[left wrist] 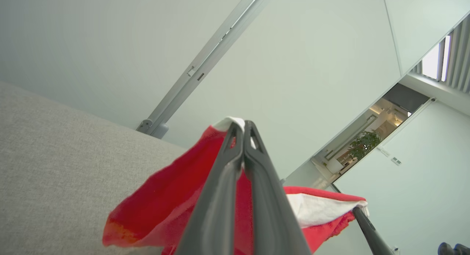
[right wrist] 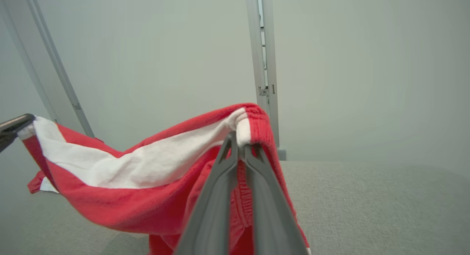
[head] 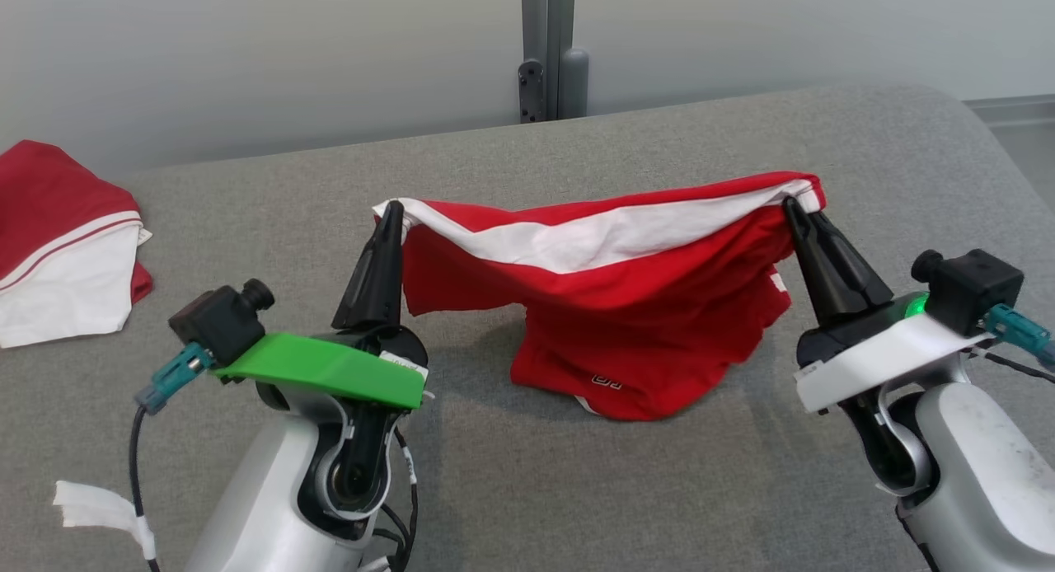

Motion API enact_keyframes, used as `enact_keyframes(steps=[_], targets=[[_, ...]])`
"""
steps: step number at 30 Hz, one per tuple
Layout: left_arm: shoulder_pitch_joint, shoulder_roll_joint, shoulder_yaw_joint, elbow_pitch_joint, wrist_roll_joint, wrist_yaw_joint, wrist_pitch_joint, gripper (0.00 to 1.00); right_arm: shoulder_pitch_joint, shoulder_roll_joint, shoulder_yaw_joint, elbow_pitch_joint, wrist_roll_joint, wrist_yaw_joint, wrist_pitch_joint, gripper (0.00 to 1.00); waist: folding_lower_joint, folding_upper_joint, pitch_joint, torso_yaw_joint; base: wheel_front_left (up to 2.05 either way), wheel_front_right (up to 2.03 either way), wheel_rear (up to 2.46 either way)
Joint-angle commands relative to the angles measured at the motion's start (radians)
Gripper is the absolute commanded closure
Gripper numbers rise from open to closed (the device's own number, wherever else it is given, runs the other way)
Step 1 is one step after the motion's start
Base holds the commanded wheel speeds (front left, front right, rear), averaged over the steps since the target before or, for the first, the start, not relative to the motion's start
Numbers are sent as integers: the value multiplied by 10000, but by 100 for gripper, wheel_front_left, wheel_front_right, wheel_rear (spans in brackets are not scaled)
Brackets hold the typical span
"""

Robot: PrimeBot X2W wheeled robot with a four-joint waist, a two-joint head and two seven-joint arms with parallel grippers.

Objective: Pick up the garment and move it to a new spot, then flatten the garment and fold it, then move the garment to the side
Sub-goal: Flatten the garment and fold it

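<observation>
A red garment (head: 626, 308) with a white side stripe hangs stretched between my two grippers above the grey table (head: 577, 489). My left gripper (head: 391, 212) is shut on its left end, my right gripper (head: 794, 203) is shut on its right end. The cloth sags in the middle and its lower bunch rests on the table. In the left wrist view my left gripper (left wrist: 242, 125) pinches red and white cloth (left wrist: 165, 196). The right wrist view has my right gripper (right wrist: 238, 139) clamped on the garment (right wrist: 128, 189) at its ribbed red edge.
Another red and white garment (head: 58, 242) lies folded at the table's far left edge. A grey post (head: 548, 53) stands behind the table against a pale wall. A strip of white tape (head: 99, 510) hangs from my left arm's cable.
</observation>
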Motion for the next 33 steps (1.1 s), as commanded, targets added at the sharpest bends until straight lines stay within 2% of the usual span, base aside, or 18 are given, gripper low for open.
enact_keyframes(steps=[1,6,11,14,16,20,23,25,28,33], targets=[[233,151,80,-495,113,134,-49,100,247,-169,-128,-493,88,1,128,100,0,0,-221,-70,0,0,0],[644,507,298,-2703,382,662,-83,100,754,-443,-691,-2636,419,1,730,100,0,0,-429,-163,0,0,0],[479,870,469,-4879,523,1276,390,100,1077,-570,-1187,-4601,541,1,1647,100,0,0,-442,-220,0,0,0],[-48,1111,583,-5587,547,1600,901,100,839,-608,-1301,-5221,704,1,2235,100,0,0,-234,-215,0,0,0],[-508,1218,686,-5558,540,1724,1213,100,452,-626,-1204,-5201,828,1,2529,100,0,0,-7,-200,0,0,0],[-2202,1484,872,-4495,618,1833,1926,100,-1087,-712,-629,-4152,1019,1,2922,100,0,0,679,-193,0,0,0],[-3963,1632,923,-3001,979,1887,2343,100,-2985,-527,-145,-2669,1021,2,2785,100,0,0,1368,-166,0,0,0],[-5222,1763,821,-1975,1404,1738,2398,100,-4231,-298,101,-1594,943,2,2629,100,0,0,1832,-125,0,0,0],[-7121,1847,766,-219,2202,1480,2036,100,-6391,277,416,304,551,2,1960,100,0,0,2465,-183,0,0,0],[-9475,1903,574,2090,3334,746,602,100,-9108,1308,417,3466,-493,-1,98,100,0,0,3339,-181,0,0,0]])
